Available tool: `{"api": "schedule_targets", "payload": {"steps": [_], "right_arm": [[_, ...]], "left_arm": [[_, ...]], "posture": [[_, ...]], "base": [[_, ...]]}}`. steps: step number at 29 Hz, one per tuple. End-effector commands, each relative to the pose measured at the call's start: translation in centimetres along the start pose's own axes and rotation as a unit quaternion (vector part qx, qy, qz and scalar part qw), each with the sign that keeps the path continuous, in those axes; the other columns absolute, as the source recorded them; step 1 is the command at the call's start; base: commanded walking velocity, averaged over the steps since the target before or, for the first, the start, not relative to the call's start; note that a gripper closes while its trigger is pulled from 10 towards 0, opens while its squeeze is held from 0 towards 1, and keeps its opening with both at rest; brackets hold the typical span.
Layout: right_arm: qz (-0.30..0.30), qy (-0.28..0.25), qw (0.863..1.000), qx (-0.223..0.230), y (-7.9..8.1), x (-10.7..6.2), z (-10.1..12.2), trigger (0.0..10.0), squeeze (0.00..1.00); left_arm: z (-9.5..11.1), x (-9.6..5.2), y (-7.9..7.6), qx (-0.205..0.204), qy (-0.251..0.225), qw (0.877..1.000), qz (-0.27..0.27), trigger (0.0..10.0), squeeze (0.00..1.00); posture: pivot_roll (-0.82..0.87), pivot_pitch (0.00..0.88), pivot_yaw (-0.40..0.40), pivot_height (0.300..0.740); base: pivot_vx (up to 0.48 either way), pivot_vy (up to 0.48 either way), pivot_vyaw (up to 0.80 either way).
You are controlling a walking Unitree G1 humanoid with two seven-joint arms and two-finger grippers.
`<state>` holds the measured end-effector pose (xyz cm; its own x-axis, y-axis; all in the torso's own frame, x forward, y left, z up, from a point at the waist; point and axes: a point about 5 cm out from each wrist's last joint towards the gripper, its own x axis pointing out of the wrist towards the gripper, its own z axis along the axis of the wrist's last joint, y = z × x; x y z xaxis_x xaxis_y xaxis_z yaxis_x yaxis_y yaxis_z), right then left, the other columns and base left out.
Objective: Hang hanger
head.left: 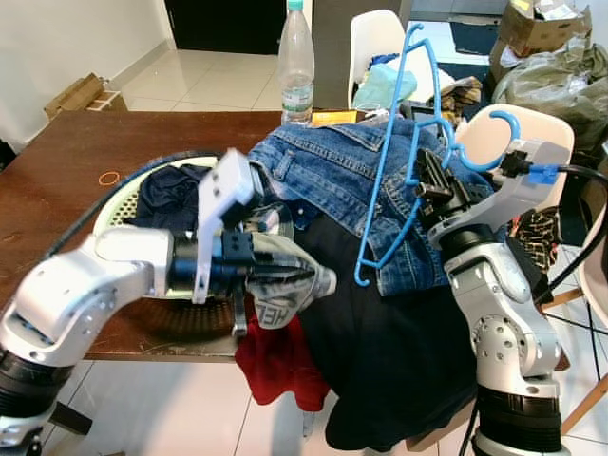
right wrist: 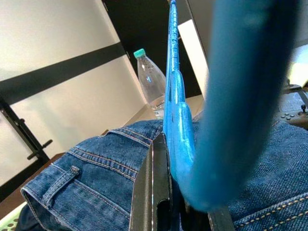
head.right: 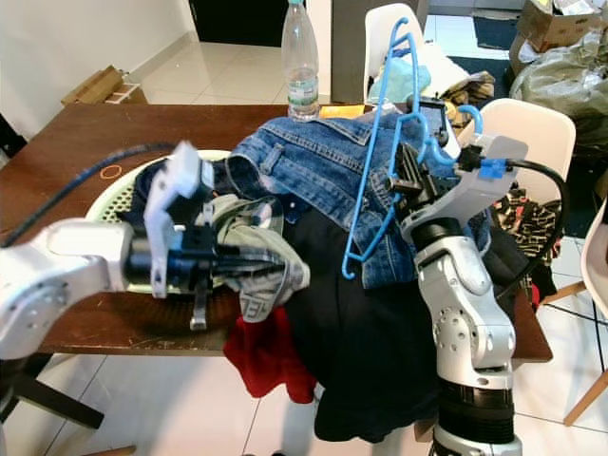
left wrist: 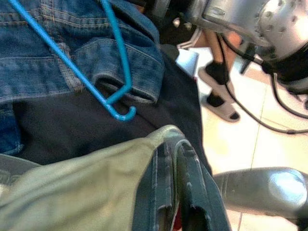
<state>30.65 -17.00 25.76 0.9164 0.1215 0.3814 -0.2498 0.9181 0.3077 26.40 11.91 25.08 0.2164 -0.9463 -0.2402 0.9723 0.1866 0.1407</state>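
Observation:
A blue plastic hanger [head.left: 383, 171] stands upright over the pile of clothes, its hook [head.left: 496, 160] curling toward the right arm. My right gripper [head.left: 429, 179] is shut on the hanger's neck; in the right wrist view the blue hanger [right wrist: 177, 120] runs up from between the black fingers [right wrist: 151, 192]. My left gripper [head.left: 285, 273] is shut on an olive-green garment [head.left: 290, 290] at the table's front edge. The left wrist view has that olive cloth [left wrist: 82, 187] beside the fingers [left wrist: 192, 197], with the hanger's lower tip [left wrist: 120, 108] hanging over the dark garment [left wrist: 43, 53].
A pair of jeans lies over a dark garment [head.left: 380, 351] that hangs off the brown table [head.left: 66, 161]. A red cloth [head.left: 275, 366] dangles below. A pale laundry basket [head.left: 114, 209], water bottle [head.left: 295, 62] and white chairs [head.left: 375, 33] stand around. A person's sandalled foot [left wrist: 219, 94] is on the floor.

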Motion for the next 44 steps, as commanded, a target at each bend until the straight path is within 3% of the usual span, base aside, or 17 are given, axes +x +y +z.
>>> {"api": "schedule_targets", "payload": {"steps": [1,9,11,13,15,16,17,18,19,20,21,23,26,28,33,40,44], "right_arm": [[-0.014,0.024,1.000,-0.008,-0.5,-0.2,-0.8,10.0,0.00],[-0.015,0.028,0.999,-0.010,-0.5,-0.3,-0.9,10.0,0.00],[-0.015,0.032,0.999,-0.009,-0.5,-0.4,-1.0,10.0,0.00],[-0.014,0.033,0.999,-0.008,-0.5,-0.4,-1.1,10.0,0.00],[-0.014,0.033,0.999,-0.008,-0.5,-0.4,-1.1,10.0,0.00],[-0.013,0.035,0.999,-0.006,-0.4,-0.4,-1.2,10.0,0.00],[-0.013,0.035,0.999,-0.006,-0.4,-0.4,-1.2,10.0,0.00],[-0.011,0.037,0.999,-0.005,-0.3,-0.3,-1.3,10.0,0.00],[-0.010,0.038,0.999,-0.004,-0.2,-0.3,-1.4,10.0,0.00],[-0.010,0.038,0.999,-0.004,-0.2,-0.3,-1.4,10.0,0.00],[-0.009,0.038,0.999,-0.003,-0.2,-0.3,-1.4,10.0,0.00],[-0.009,0.039,0.999,-0.003,-0.1,-0.3,-1.4,10.0,0.00],[-0.009,0.038,0.999,-0.003,-0.1,-0.3,-1.4,10.0,0.00],[-0.012,0.038,0.999,-0.004,-0.3,-0.4,-1.4,10.0,0.00],[-0.017,0.036,0.999,-0.004,-0.4,-0.5,-1.3,10.0,0.00],[-0.019,0.036,0.999,-0.006,-0.4,-0.6,-1.2,10.0,0.00],[-0.019,0.036,0.999,-0.006,-0.4,-0.5,-1.3,10.0,0.00]], "left_arm": [[-0.7,-0.5,-0.3,-0.002,0.025,1.000,-0.004,10.0,1.00],[0.8,-1.8,0.2,0.009,-0.011,1.000,0.028,10.0,1.00],[4.0,-3.6,1.4,0.014,-0.094,0.991,0.091,10.0,1.00],[5.2,-4.5,2.2,0.010,-0.126,0.983,0.130,10.0,1.00],[5.2,-4.5,2.2,0.010,-0.126,0.983,0.130,10.0,1.00],[5.5,-5.2,3.5,0.005,-0.128,0.973,0.192,10.0,1.00],[5.5,-5.2,3.5,0.005,-0.128,0.973,0.192,10.0,1.00],[4.5,-5.8,5.6,-0.009,-0.096,0.954,0.283,10.0,1.00],[2.5,-6.2,7.6,-0.024,-0.044,0.924,0.380,10.0,0.00],[2.5,-6.2,7.6,-0.024,-0.044,0.924,0.380,10.0,0.00],[1.0,-6.5,8.8,-0.029,-0.004,0.899,0.438,10.0,0.00],[-0.6,-6.0,9.4,-0.047,0.018,0.881,0.471,10.0,0.00],[-0.9,-5.5,9.4,-0.054,0.014,0.882,0.469,10.0,0.00],[-1.9,-2.6,9.1,-0.061,0.030,0.886,0.459,10.0,0.00],[-1.5,1.4,8.0,-0.034,0.025,0.902,0.429,10.0,0.00],[0.1,3.4,7.3,0.013,0.006,0.909,0.416,10.0,0.00],[-0.2,4.6,6.0,0.022,0.041,0.910,0.412,10.0,0.00]], "posture": [[0.04,0.140,0.033,0.740],[0.05,0.146,0.031,0.740],[0.06,0.151,0.028,0.740],[0.06,0.154,0.025,0.740],[0.06,0.154,0.025,0.740],[0.06,0.154,0.024,0.740],[0.06,0.154,0.024,0.740],[0.07,0.156,0.021,0.740],[0.07,0.157,0.021,0.740],[0.07,0.157,0.021,0.740],[0.07,0.157,0.021,0.740],[0.07,0.159,0.023,0.740],[0.06,0.159,0.024,0.740],[0.06,0.159,0.032,0.740],[0.05,0.160,0.038,0.740],[0.05,0.160,0.038,0.740],[0.06,0.157,0.040,0.740]], "base": [[0.000,0.000,0.00],[0.000,0.000,0.00],[0.000,0.000,0.00],[0.000,0.000,0.00],[0.000,0.000,0.00],[0.000,0.000,0.00],[0.000,0.000,0.00],[0.000,0.000,0.00],[0.000,0.000,0.00],[0.000,0.000,0.00],[0.000,0.000,0.00],[0.000,0.000,0.00],[0.000,0.000,0.00],[0.000,0.000,0.00],[0.000,0.000,0.00],[0.000,0.000,0.00],[0.000,0.000,0.00]]}}
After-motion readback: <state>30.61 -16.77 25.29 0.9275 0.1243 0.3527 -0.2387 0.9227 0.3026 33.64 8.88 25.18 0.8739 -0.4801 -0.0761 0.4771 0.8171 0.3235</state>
